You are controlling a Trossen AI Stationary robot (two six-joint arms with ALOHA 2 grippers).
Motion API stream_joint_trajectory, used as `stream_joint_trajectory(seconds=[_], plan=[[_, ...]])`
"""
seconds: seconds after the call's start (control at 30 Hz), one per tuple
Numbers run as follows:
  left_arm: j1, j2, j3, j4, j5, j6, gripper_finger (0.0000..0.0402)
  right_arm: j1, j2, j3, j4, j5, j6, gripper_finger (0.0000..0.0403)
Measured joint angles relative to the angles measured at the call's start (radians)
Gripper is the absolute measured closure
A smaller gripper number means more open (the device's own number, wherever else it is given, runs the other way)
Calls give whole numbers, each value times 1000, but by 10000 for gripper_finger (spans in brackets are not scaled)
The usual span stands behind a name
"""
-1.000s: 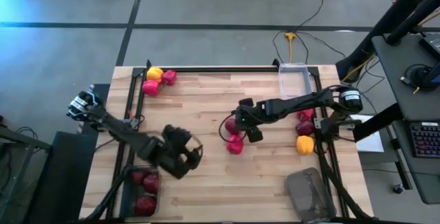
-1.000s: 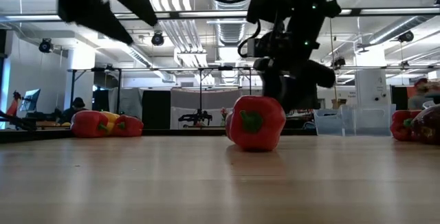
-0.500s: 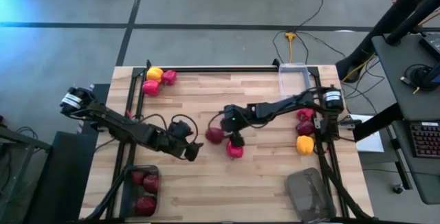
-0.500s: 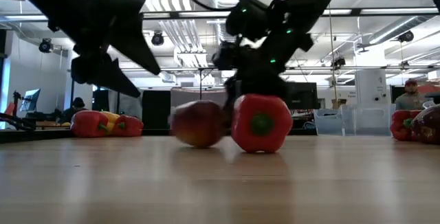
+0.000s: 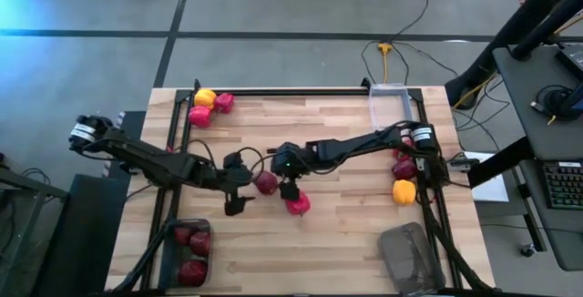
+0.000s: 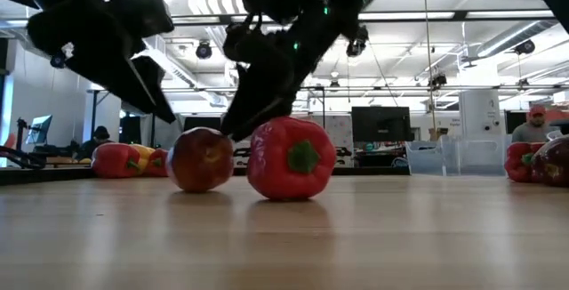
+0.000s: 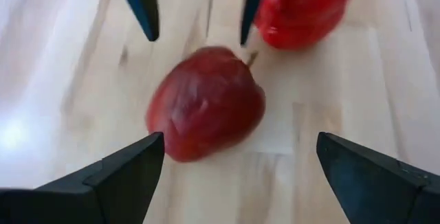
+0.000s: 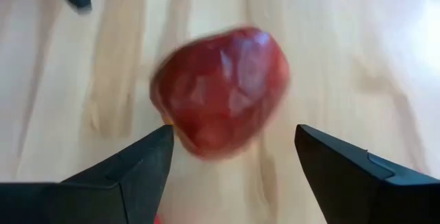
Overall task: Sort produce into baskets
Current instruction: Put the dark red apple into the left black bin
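A dark red apple (image 5: 266,183) lies on the wooden table between my two grippers. It also shows in the low view (image 6: 200,158). My left gripper (image 5: 240,186) is open just left of it, and its fingers (image 7: 124,176) stand above and to the left of the apple (image 7: 206,104) without touching. My right gripper (image 5: 281,178) is open just right of the apple (image 8: 223,90). A red-pink pepper (image 5: 297,204) sits on the table beside the right gripper, toward the near edge. My right gripper comes at the apple low, from the table's right. One fingertip (image 8: 165,131) stands right at the apple's side (image 8: 172,114). I cannot tell whether it touches. The apple rests on the table. My left gripper touches nothing.
A dark bin (image 5: 189,251) at the near left holds apples. A clear bin (image 5: 389,106) stands far right, and another dark bin (image 5: 410,256) near right. A yellow one and two peppers (image 5: 208,106) lie far left. More produce (image 5: 404,174) lies at the right edge.
My right gripper has gone toward the table's left edge, low over the wood. The apple has rolled left ahead of it, and the pepper has slid left and toward the near edge. My left gripper has come down and turned toward the apple.
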Motion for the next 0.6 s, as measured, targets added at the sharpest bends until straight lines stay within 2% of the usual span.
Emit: stream_joint_trajectory(seconds=[0.13, 0.3, 0.43, 0.6], plan=[[67, -20, 47, -27, 116, 299, 40, 37, -39, 76, -231, 17, 146, 87], [186, 75, 129, -72, 263, 522, 40, 113, -106, 98, -453, 54, 310, 92], [229, 162, 191, -98, 297, 646, 40, 205, -155, 96, -571, 134, 431, 105], [243, 253, 237, -111, 298, 759, 40, 303, -178, 96, -610, 242, 572, 112]])
